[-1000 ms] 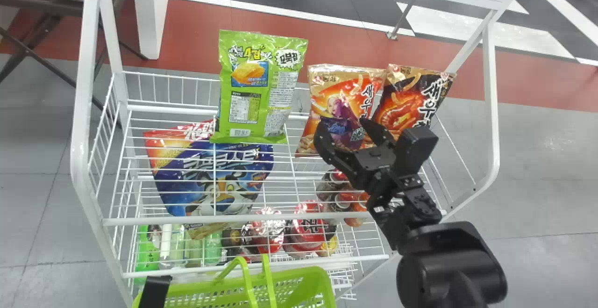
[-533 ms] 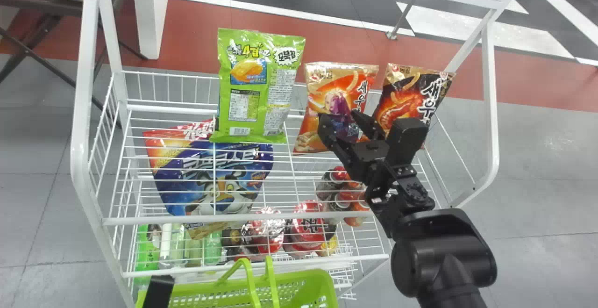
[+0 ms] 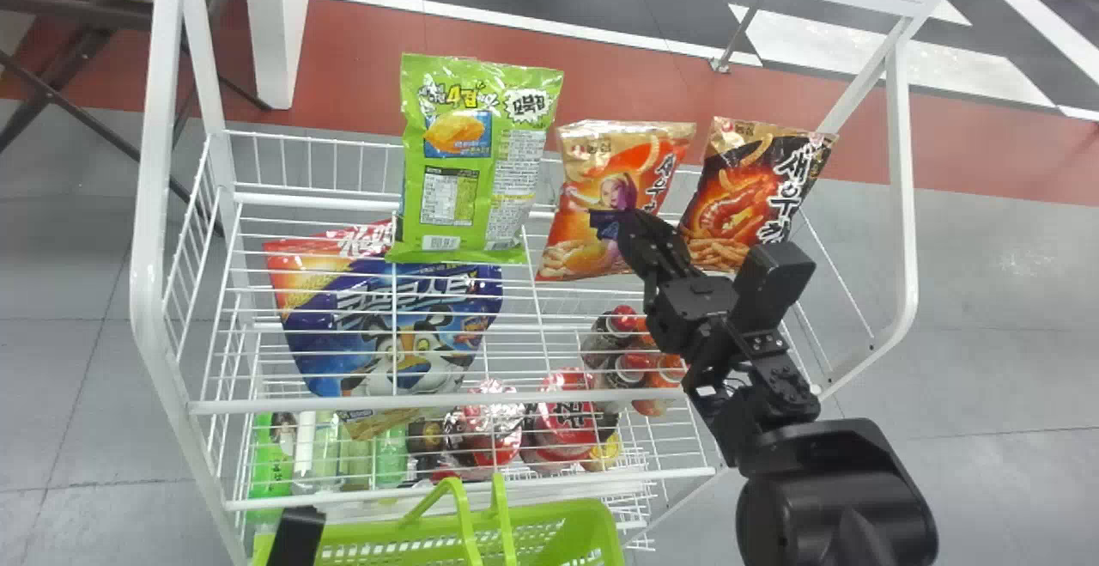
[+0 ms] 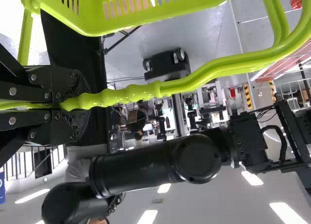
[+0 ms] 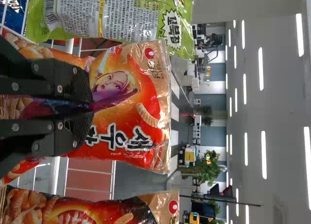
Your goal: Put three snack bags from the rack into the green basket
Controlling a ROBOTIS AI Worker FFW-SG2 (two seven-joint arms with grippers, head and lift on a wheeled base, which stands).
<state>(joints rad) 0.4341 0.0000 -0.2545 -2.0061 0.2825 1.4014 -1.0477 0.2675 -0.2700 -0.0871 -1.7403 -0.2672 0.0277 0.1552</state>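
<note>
You see crinkled, glossy plastic film on the green bag (image 3: pixel 468 171), orange bag (image 3: pixel 584 244) and dark bag (image 3: pixel 738 197). Your basket (image 4: pixel 146 21) is smooth, shiny plastic, like its handle (image 4: pixel 209 73). The rack (image 3: pixel 148 274) looks like smooth coated metal; your right fingers (image 3: pixel 646 244) look mostly matt.

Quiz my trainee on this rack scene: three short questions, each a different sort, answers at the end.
1. True or false: the left gripper is closed on the handle of the lime-green plastic basket.
2. Multiple choice: in the head view, what hangs or stands between the lime-green snack bag and the black-and-orange snack bag?
A) a blue-and-red bag
B) an orange-and-gold snack bag
C) no bag
3. Fill in the blank: the ____ gripper is closed on the orange-and-gold snack bag.

Key: 1 true; 2 B; 3 right.
</note>
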